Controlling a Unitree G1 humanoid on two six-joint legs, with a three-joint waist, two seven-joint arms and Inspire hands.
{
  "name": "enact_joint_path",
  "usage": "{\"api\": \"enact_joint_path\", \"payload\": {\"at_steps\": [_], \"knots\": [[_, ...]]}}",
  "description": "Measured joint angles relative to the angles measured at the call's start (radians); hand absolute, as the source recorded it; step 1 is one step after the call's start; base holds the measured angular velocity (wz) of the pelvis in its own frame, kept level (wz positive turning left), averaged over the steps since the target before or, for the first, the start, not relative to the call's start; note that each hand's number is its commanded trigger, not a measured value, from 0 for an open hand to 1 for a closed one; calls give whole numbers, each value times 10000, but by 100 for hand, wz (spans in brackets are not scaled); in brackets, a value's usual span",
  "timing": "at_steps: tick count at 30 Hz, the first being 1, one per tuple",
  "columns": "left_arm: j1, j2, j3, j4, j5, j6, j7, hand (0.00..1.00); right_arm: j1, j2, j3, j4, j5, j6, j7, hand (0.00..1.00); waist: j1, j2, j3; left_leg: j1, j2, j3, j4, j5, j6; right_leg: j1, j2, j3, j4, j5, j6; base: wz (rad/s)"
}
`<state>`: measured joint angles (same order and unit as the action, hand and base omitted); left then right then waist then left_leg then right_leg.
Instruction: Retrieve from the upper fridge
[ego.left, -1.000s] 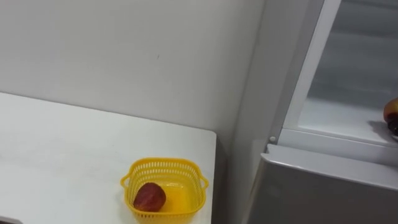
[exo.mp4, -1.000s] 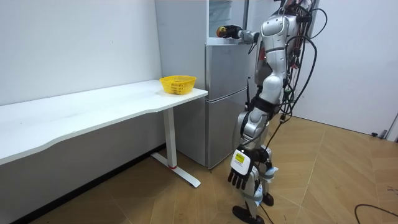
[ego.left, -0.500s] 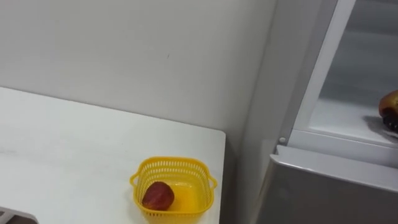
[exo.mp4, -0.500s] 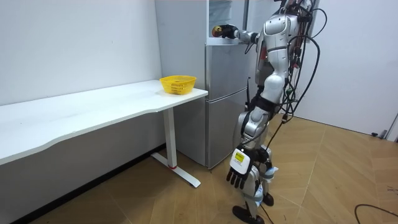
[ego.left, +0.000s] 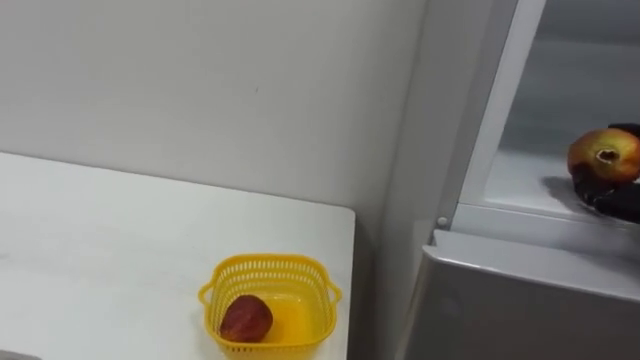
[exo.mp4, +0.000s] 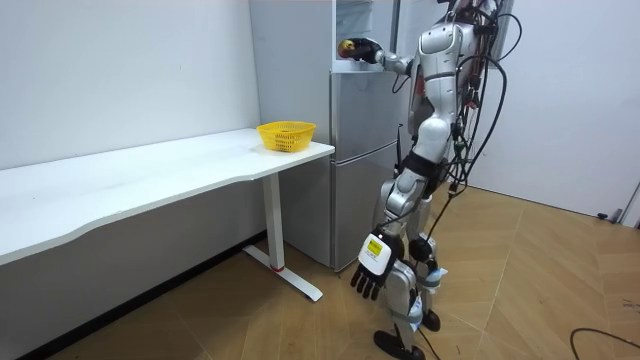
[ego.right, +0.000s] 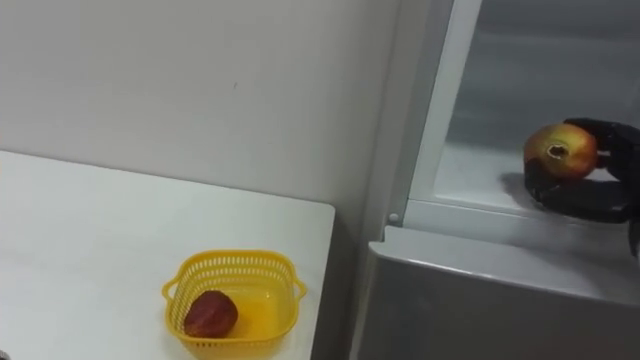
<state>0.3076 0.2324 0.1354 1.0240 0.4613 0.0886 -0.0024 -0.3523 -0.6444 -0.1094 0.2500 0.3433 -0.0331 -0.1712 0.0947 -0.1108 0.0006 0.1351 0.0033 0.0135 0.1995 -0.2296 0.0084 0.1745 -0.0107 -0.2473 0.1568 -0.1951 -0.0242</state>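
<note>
At upper fridge (ego.right: 540, 70): right robot hand (ego.right: 588, 196) curled rnd fruit (ego.right: 560, 150); room view: left robot hand (exo.mp4: 367, 278) low, slack.

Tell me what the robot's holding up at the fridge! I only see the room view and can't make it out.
Observer: In the eye views, its right hand is curled under a round red-and-yellow fruit.
Operator: Is it out of the fridge?
Observer: Not quite. It's held above the white upper shelf, near the front edge.
Operator: Is the yellow basket empty?
Observer: No. One dark red fruit lies inside the yellow basket, toward its left side.
</note>
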Motion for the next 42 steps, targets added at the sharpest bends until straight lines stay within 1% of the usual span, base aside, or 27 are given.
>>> {"api": "enact_joint_path", "payload": {"at_steps": [1,2,3,4,5,6,7,9,11,12,15,17,19,22,25,27,31,34,35,36,38,39,41,42], "knots": [[9,-22,0,0,-6,-16,0,0,154,112,-15,-306,-14,1,-40,100,-71,17,12,1,5,41,0,0,0,-9,-2,13,1,0,0,-4],[45,-88,0,0,-30,-27,0,0,474,346,-31,-944,-49,-2,-122,100,-99,40,6,3,13,123,0,-1,0,-17,-4,40,2,0,0,-6],[68,-158,-2,2,-203,-47,-2,0,704,543,-32,-1462,-52,-17,-167,100,-126,124,19,5,11,137,-8,-3,2,-20,-6,48,4,1,1,-5],[67,-189,-3,18,-213,-64,-2,0,792,620,-31,-1640,-72,-21,-160,100,-152,169,26,4,11,153,-11,-4,4,-25,-8,50,9,1,2,0],[9,-229,-2,81,-210,-82,-2,0,1039,718,-33,-1986,-187,-41,-197,100,-174,231,18,-13,11,159,-30,-7,7,-58,-8,50,27,2,3,0],[-5,-249,-5,81,-227,-89,1,0,1291,836,-35,-2386,-529,-44,-241,100,-200,307,-15,-68,19,174,-62,-8,7,-174,-11,53,105,1,4,0],[-13,-257,-7,81,-250,-89,0,0,1402,921,-35,-2590,-743,-44,-241,100,-198,305,-17,-74,22,176,-62,-8,7,-190,-11,52,131,1,4,0],[-41,-290,-10,173,-373,-86,0,0,1724,1243,-15,-3160,-1322,-53,-269,100,-217,458,-34,-84,20,219,-63,-8,8,-206,-23,71,126,1,4,-2],[-32,-331,-6,176,-372,-85,0,0,1823,1438,-12,-3467,-1535,-53,-305,100,-222,551,-56,-81,20,271,-51,-7,8,-228,-26,120,131,1,4,-6],[-37,-340,-5,177,-369,-84,-1,0,1824,1551,-14,-3579,-1580,-53,-311,100,-301,588,-62,-81,20,274,-42,-7,8,-248,-24,131,131,1,4,-5],[7,-386,9,178,-368,-89,-4,0,1827,1677,-20,-4038,-1614,-53,-308,100,-354,648,-100,-87,25,315,-35,-7,9,-318,-16,190,132,1,4,-5],[10,-421,6,176,-367,-101,-22,0,1827,1692,-19,-4428,-1649,-53,-284,100,-369,668,-109,-101,28,379,-35,-6,9,-333,-17,235,131,1,4,-7],[52,-429,-4,180,-375,-141,-41,0,1828,1695,-18,-4926,-1993,-53,-218,100,-395,668,-109,-111,24,381,-35,-5,10,-350,-26,247,126,-1,7,-2],[-88,-484,-64,235,-381,-308,2,0,1829,1704,24,-5773,-2531,-222,-160,100,-369,654,-102,-196,19,385,-21,-4,11,-394,-23,264,133,-3,10,0],[-247,-516,-360,467,-378,-472,156,0,1833,1926,346,-6561,-3523,-381,-69,100,-325,659,-98,-193,24,416,-21,-4,11,-416,-2,393,137,-2,9,-7],[-337,-539,-578,590,-375,-527,205,0,1834,2065,781,-6849,-3869,-664,77,100,-326,676,-77,-199,29,423,-23,-5,11,-462,20,500,154,-2,9,-6],[-382,-546,-795,637,-363,-594,214,0,1834,2253,1123,-6960,-4331,-807,215,100,-316,685,-41,-212,28,422,-47,-6,13,-487,17,521,167,-2,9,0],[-441,-554,-931,628,-369,-683,209,0,1834,2737,1428,-6992,-4806,-834,311,100,-229,663,-28,-257,41,440,-48,-9,13,-569,0,542,166,-2,9,0],[-495,-555,-1011,619,-366,-721,209,0,1835,2920,1545,-7028,-4987,-874,375,100,-177,636,-42,-323,46,441,-51,-9,13,-660,23,541,165,-2,9,0],[-514,-558,-1038,597,-366,-746,210,0,1837,2983,1623,-7063,-5062,-880,415,100,-157,639,-45,-373,49,446,-50,-9,12,-709,32,536,167,-2,8,0],[-550,-566,-1250,609,-379,-911,271,0,1945,3017,2117,-7291,-5289,-899,551,100,-23,606,-31,-382,68,549,-55,-8,12,-788,41,557,297,2,2,-9],[-549,-579,-1331,643,-378,-969,347,0,2008,3046,2387,-7363,-5373,-999,724,100,23,581,-30,-387,70,589,-54,-7,12,-791,33,557,306,2,2,-11],[-641,-608,-1422,764,-378,-974,388,0,2114,3052,2636,-7406,-5452,-1105,989,100,102,558,-27,-392,64,631,-53,-7,13,-803,19,558,310,3,3,-3],[-673,-617,-1459,779,-379,-974,394,0,2187,3051,2756,-7424,-5483,-1105,1099,100,145,521,-40,-394,59,639,-60,-7,13,-826,14,549,309,3,4,0]]}}
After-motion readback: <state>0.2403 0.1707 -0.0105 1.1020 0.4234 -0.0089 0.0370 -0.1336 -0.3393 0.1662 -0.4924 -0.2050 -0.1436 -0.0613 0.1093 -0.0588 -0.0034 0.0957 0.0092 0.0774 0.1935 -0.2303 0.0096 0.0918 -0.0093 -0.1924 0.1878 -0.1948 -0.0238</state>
